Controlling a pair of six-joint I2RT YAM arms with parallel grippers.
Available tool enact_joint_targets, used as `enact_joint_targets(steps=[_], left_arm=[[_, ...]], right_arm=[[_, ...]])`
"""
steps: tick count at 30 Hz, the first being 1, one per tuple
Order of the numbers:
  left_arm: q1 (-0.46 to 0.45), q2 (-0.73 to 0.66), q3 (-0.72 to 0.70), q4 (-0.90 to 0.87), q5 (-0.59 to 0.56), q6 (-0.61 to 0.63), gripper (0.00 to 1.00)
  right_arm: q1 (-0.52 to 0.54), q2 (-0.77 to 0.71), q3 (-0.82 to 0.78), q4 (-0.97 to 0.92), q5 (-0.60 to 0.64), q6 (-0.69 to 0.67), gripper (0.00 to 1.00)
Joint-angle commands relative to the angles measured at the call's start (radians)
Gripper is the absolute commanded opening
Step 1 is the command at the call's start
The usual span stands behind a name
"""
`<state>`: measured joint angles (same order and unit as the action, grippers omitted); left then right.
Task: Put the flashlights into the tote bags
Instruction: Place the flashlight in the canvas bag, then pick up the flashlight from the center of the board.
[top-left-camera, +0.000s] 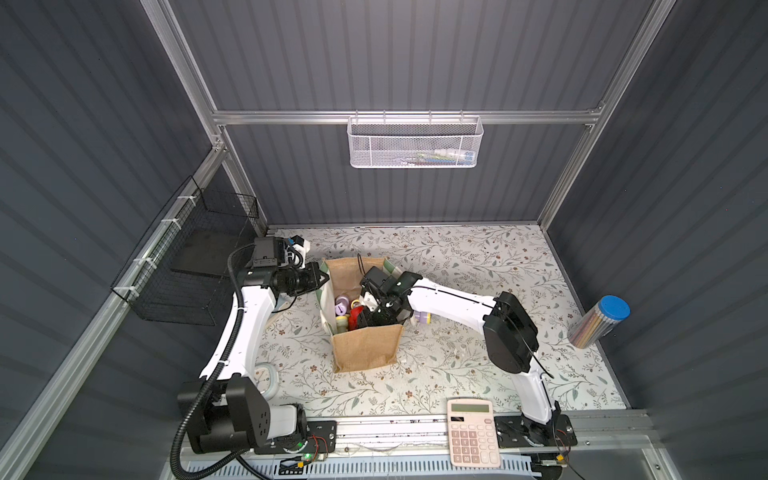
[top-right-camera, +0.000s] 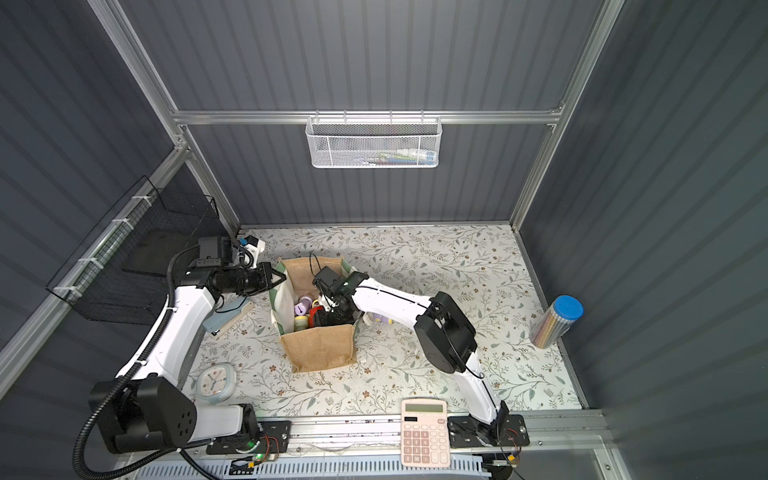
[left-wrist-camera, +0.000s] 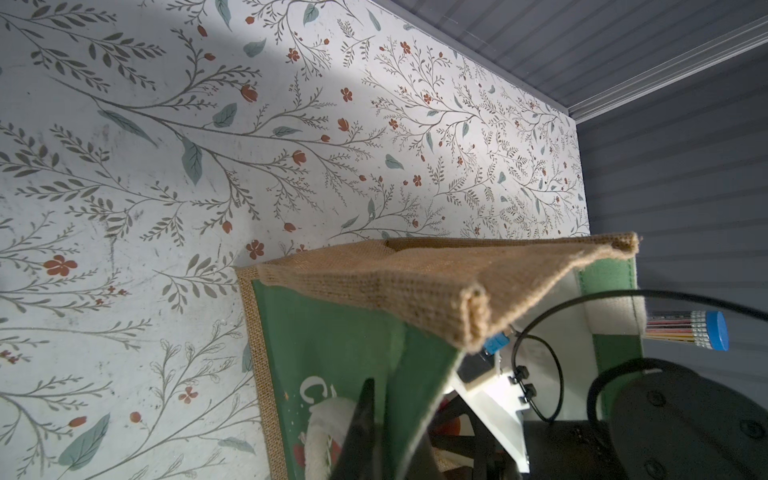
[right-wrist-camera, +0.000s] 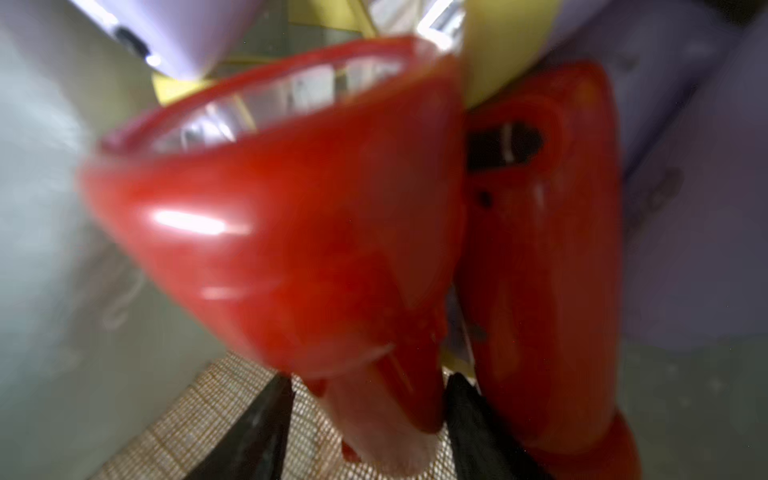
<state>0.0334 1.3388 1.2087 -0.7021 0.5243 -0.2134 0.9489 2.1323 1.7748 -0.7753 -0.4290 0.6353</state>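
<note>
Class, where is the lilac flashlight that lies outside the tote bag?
In both top views the lilac flashlight lies on the table at the tote bag's right side, under the right arm.

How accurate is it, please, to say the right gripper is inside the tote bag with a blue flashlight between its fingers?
Not quite: the right wrist view shows a red flashlight, not blue, between the fingers of the right gripper, inside the tote bag.

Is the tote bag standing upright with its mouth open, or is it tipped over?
Upright and open: in a top view the tote bag stands on its base, and flashlights show through its open mouth.
</note>
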Motion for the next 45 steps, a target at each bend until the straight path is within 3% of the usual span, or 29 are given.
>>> enact_joint_targets(steps=[1,12,23,35,45], left_arm=[[0.002,-0.011,0.013,0.001,0.020,0.008,0.00],[0.002,-0.003,0.016,-0.001,0.017,0.006,0.00],[0.002,-0.011,0.006,0.001,0.005,0.009,0.00],[0.002,0.000,0.012,-0.002,-0.009,0.008,0.00],[0.002,0.002,0.012,-0.005,-0.019,0.009,0.00]], right_arm=[[-0.015,-0.040,0.012,-0.021,0.020,-0.015,0.64],[-0.007,-0.160,-0.001,0.084,0.032,-0.052,0.73],[-0.011,-0.315,-0.034,0.155,0.169,-0.084,0.78],[-0.087,-0.566,-0.236,0.287,0.234,-0.024,0.79],[-0.223,-0.789,-0.490,0.421,0.288,0.124,0.79]])
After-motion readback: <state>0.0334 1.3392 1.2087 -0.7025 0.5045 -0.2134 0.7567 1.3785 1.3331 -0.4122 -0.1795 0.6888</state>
